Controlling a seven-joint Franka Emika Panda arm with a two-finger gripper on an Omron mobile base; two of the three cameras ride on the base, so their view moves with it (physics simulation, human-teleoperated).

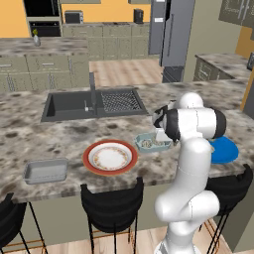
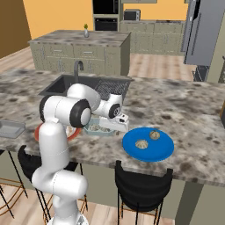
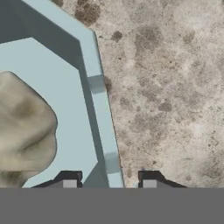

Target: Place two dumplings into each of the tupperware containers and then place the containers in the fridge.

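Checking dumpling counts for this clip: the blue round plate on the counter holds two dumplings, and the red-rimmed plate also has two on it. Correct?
Not quite. The red-rimmed plate is bare, as the left base view shows. The blue round plate does hold two dumplings in the right base view, and it sits on the counter.

Pale blue container [image 3: 98,109]; beige dumpling [image 3: 24,127]; speckled grey counter [image 3: 166,87].

Home kitchen: granite island [image 1: 59,130], sink [image 1: 74,105], fridge [image 1: 171,32], wall oven [image 1: 42,17], bar stools [image 1: 111,201]
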